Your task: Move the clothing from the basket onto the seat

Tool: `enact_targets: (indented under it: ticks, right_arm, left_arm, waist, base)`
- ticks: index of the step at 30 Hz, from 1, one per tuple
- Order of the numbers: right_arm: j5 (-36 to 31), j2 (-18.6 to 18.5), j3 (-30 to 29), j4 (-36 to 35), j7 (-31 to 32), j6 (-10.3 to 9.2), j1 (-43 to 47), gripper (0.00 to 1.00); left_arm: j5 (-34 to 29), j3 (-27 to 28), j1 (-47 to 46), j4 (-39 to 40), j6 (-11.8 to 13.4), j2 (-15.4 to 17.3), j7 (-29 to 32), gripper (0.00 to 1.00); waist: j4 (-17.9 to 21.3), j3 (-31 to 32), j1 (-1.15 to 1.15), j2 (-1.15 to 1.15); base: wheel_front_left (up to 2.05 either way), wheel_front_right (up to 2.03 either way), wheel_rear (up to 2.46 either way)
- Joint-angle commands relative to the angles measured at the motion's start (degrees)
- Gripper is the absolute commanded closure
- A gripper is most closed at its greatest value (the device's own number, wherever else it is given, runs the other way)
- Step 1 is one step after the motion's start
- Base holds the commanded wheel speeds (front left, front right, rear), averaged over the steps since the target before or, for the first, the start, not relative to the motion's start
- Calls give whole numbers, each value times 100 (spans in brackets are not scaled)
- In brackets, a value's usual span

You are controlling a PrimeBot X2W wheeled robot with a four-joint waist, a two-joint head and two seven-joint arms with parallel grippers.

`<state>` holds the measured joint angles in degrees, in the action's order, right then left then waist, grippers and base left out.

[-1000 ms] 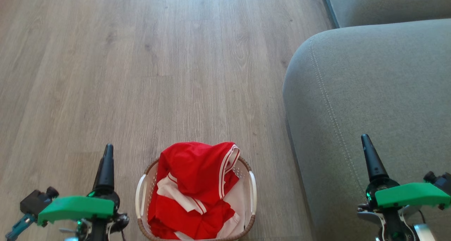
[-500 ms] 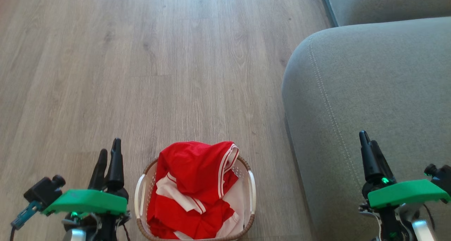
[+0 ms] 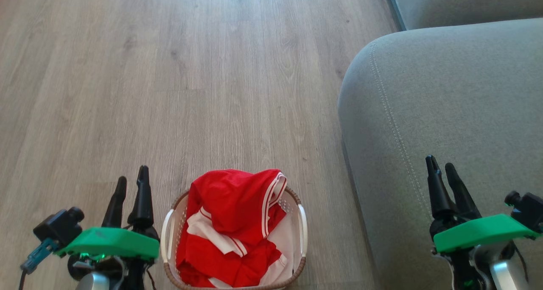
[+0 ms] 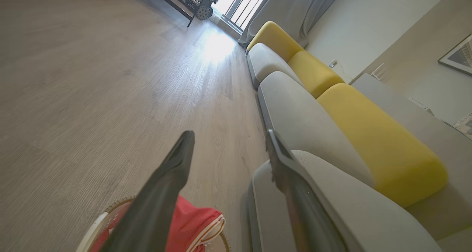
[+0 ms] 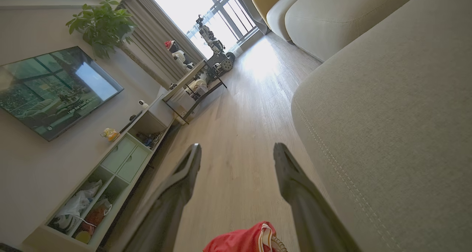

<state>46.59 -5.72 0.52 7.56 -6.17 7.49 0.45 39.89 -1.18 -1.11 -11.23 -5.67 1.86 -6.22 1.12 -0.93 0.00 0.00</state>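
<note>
Head view looked down on a pale wood-plank floor (image 3: 212, 90). The one basket (image 3: 166, 235) stood on it at the bottom middle, near the front of the seat (image 3: 445, 103) but apart from it. The clothing (image 3: 233, 213) lay heaped inside the basket, red with white panels and striped trim, rising over the far rim. How many garments made up the heap I could not tell. The left gripper (image 3: 133, 174) hung over the floor just left of the basket, its two fingers parted a little and holding nothing. The right gripper (image 3: 439, 162) hung over the near part of the seat, likewise a little apart and empty.

In the left wrist view the sofa ran away toward a bright window (image 4: 239, 5). It had three grey cushions in a row, counting the seat, backed by three yellow back cushions (image 4: 379, 141). A grey curtain (image 4: 295, 5) hung at the far end and a framed picture (image 4: 457, 56) on the wall. In the right wrist view one television (image 5: 51, 90) hung on the opposite wall by a low cabinet (image 5: 121, 160), with one leafy plant (image 5: 101, 27) near it. A line of subtitles showed on the screen, too small to read.
</note>
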Motion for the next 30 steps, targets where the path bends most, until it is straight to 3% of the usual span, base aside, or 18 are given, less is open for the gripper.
enact_targets:
  ticks: [1,30]
  right_arm:
    - [-210,-130,113,-261,-90,0,-229,0]
    - [-1950,-282,335,-498,-563,0,-222,0]
  left_arm:
    - [-221,86,-329,219,27,80,-91,0]
    - [-2058,21,-349,456,81,93,-560,0]
  waist:
    - [2,-7,0,0]
    - [30,-40,0,0]
  base:
    - [0,0,0]
    - [0,0,0]
